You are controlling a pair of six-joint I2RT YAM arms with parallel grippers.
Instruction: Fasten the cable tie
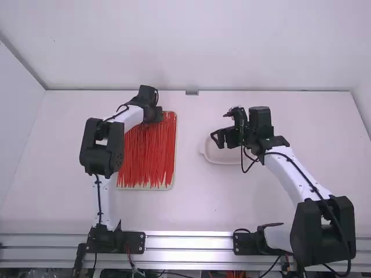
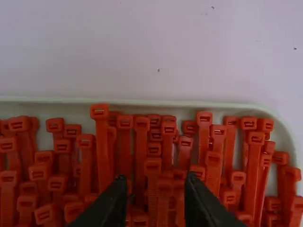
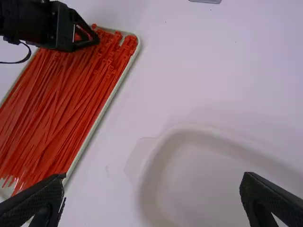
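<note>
Where my left gripper hangs open, the red cable ties lie beneath its tips, heads here, long axes running toward my bases in their tray. My right gripper, open too, hovers well apart over a white dish.

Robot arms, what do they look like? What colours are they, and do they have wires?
Both the left arm and the right arm have white tube-shaped links and chunky black joints. Thin black cables loop along them. Each ends in a black two-finger gripper. The left gripper has pointed, wedge-shaped tips, and the right gripper has a rough, bumpy surface.
</note>
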